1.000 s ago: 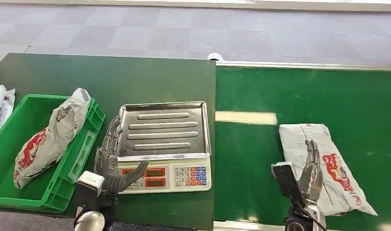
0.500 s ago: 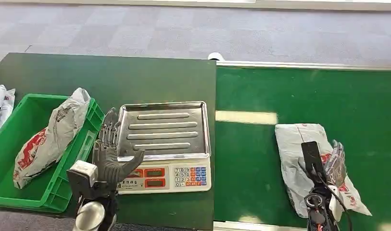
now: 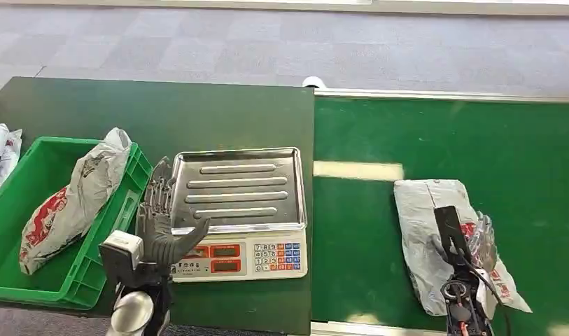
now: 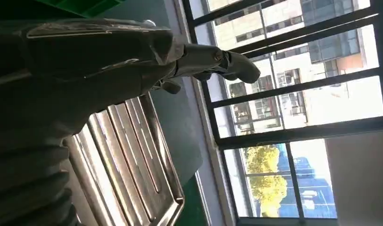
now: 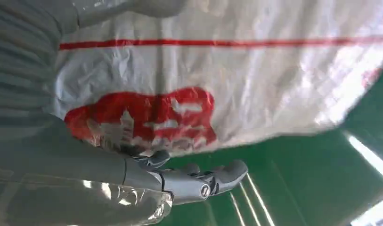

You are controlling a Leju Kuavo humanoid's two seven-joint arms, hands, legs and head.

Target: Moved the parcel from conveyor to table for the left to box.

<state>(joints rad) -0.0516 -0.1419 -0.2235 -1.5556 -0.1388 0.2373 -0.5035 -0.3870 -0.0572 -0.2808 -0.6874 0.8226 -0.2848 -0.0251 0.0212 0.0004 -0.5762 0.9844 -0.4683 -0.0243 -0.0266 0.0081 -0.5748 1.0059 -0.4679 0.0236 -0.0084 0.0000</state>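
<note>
1. Head view: right hand (image 3: pixel 481 238) fingers still outstretched at the parcel (image 3: pixel 435 231), closing on its right side; parcel lies on the green conveyor (image 3: pixel 435 133), near right.
2. Left hand (image 3: pixel 159 224) fingers spread, holding nothing, upright at the scale (image 3: pixel 236 210) tray's left edge.
3. Green box (image 3: pixel 92 273) far left holds another bag (image 3: pixel 71 199).

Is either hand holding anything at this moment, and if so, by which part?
The right hand is only just closing on the grey parcel on the conveyor at its near right edge, beside the red print. The left hand holds nothing.
</note>
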